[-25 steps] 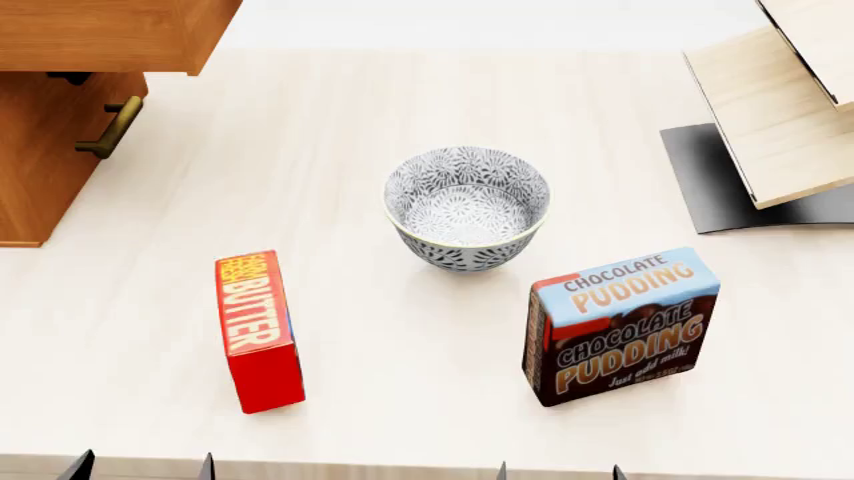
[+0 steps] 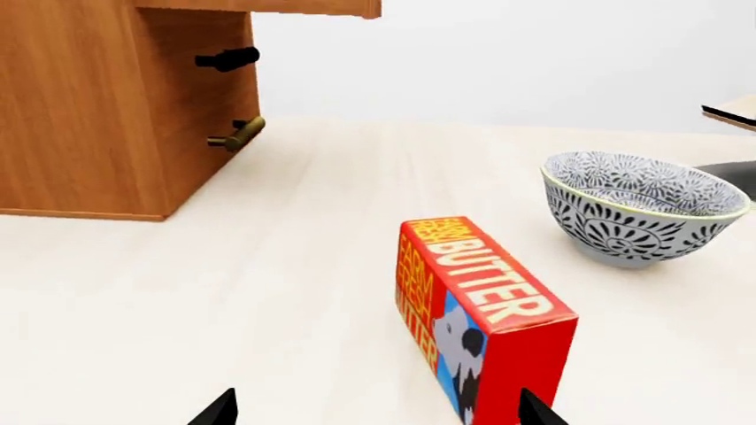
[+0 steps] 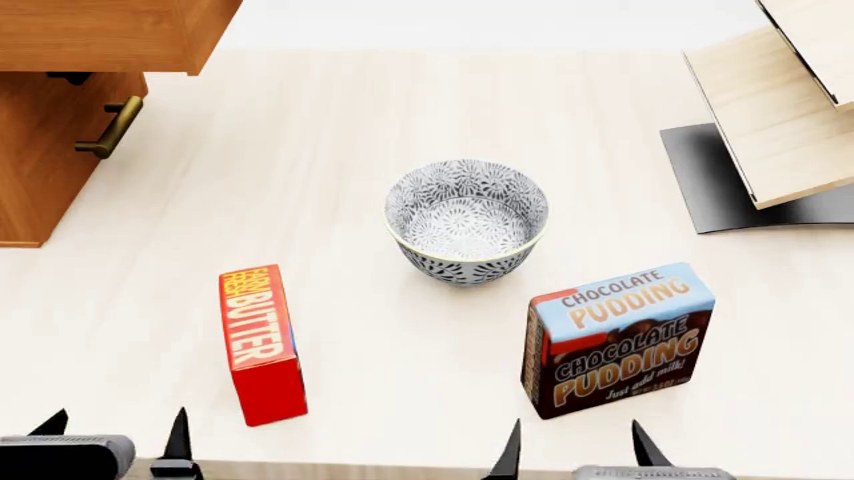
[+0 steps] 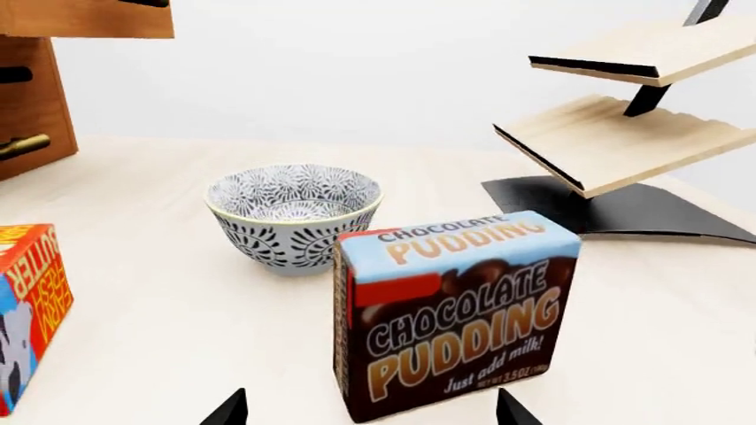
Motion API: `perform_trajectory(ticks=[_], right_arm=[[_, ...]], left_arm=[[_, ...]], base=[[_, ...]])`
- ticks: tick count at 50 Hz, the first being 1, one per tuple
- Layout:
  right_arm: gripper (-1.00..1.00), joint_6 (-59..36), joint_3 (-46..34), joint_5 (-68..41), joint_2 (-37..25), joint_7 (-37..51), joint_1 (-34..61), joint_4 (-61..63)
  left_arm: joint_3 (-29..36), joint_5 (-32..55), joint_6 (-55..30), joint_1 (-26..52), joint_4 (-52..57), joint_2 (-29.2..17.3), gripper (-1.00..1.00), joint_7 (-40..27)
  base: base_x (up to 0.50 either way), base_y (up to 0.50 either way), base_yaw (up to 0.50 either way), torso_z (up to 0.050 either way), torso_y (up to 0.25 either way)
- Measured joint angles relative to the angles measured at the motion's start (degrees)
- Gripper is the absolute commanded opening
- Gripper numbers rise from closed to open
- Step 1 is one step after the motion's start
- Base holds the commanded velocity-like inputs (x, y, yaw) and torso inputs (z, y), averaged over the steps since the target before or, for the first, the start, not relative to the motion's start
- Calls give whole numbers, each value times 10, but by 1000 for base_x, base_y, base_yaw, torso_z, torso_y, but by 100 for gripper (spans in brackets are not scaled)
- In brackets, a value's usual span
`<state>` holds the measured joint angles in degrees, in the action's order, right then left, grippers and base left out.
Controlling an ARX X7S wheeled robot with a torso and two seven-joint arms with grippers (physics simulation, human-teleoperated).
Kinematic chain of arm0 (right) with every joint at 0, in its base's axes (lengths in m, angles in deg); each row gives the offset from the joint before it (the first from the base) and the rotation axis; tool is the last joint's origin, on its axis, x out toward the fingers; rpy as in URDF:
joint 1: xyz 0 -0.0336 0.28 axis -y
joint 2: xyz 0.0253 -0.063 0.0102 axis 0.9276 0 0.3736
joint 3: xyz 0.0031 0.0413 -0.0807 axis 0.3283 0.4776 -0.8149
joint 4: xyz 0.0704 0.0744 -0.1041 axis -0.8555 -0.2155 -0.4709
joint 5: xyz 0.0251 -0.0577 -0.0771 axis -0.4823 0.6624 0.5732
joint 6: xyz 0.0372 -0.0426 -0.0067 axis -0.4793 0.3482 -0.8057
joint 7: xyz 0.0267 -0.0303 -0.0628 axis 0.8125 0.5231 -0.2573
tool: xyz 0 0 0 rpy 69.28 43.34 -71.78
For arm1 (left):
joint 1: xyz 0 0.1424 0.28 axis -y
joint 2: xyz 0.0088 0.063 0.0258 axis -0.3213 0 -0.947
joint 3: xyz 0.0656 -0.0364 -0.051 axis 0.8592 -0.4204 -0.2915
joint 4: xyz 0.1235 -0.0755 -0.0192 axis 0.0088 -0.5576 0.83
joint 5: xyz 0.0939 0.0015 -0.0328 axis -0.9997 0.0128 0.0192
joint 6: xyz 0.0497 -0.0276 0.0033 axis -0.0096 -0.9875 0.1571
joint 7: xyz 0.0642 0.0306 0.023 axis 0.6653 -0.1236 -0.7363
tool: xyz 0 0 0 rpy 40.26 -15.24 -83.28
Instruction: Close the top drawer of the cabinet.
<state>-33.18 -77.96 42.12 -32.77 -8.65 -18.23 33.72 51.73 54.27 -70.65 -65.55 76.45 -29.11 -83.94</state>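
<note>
1. A pale wood-grain table [image 3: 334,120] carries everything.
2. The orange-brown cabinet [image 3: 47,150] stands at its far left corner.
3. A patterned bowl [image 3: 467,220] sits mid-table.
4. A red butter box [image 3: 260,342] lies near-left.
5. A chocolate pudding box [image 3: 621,338] stands near-right.
6. A slanted-panel rack's black base [image 3: 747,180] rests far right.

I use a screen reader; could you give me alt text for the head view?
The orange-brown wood cabinet at far left has its top drawer pulled out. A patterned bowl, red butter box and chocolate pudding box sit on the pale table.

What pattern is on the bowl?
A dark grey-and-white floral print on the bowl, clearest in the head view.
</note>
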Motion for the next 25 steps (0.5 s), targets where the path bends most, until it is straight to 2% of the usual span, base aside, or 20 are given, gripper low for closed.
perform_trajectory(ticks=[5, 11, 18, 25], right_arm=[[100, -116, 11, -25, -12, -5, 31, 85], [100, -228, 25, -50, -24, -8, 74, 164], [100, -305, 37, -70, -32, -11, 106, 216], [100, -336, 44, -82, -37, -13, 118, 235]], left_arm=[[-32, 54, -149, 42, 88, -9, 100, -3], [-64, 103, -275, 89, 165, -16, 100, -8], [-92, 138, -366, 123, 211, -19, 100, -15], [-107, 158, -413, 139, 231, -22, 100, -20]], base=[[0, 0, 0, 0, 0], [0, 0, 0, 0, 0], [0, 0, 0, 0, 0], [0, 0, 0, 0, 0]])
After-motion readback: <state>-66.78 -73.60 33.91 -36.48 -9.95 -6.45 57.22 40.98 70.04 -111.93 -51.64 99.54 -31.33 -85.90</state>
